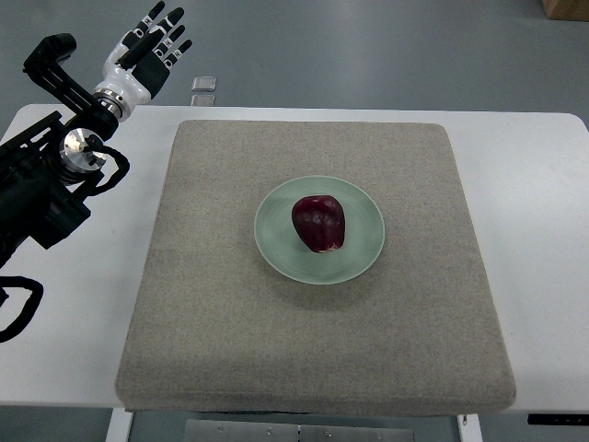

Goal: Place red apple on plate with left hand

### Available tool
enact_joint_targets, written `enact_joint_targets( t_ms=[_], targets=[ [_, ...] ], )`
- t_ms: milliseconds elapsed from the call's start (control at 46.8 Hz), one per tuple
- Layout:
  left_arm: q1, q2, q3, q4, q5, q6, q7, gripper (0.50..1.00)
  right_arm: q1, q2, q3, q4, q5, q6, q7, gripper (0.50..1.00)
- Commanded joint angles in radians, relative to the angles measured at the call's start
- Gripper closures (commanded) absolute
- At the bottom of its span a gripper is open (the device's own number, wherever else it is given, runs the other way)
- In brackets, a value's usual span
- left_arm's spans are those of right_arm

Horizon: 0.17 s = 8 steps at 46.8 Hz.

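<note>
The red apple (319, 223) sits on the plate (276, 241), well apart from my left hand (147, 51), which hangs up-left beyond the tabletop (534, 184), fingers spread, holding nothing. I judge the placing done.

A white counter (534, 230) fills most of the view, with rounded corners and a smooth, evenly lit top. A large square beige-grey mat (230, 350) of coarse fabric covers its middle, lying flat with its edges parallel to the counter's. Beyond the far edge stretches a grey-blue floor (368, 46), softly glossy under diffuse light. A small clear object (204, 84) sits on that floor near the counter's far edge. A brown cardboard box (565, 7) shows at the top corner.
</note>
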Motion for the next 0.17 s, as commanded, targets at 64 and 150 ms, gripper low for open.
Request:
enact_joint_targets(
  t_ms=[64, 150],
  targets=[
    [0.000, 0.000, 0.001, 0.000, 0.001, 0.000, 0.000, 0.506, 0.000, 0.000, -0.004, 0.010, -0.006, 0.001, -0.003, 0.536],
    [0.001, 0.000, 0.003, 0.000, 0.001, -0.001, 0.000, 0.506, 0.001, 0.000, -0.003, 0.009, -0.004, -0.006, -0.011, 0.536]
  ],
)
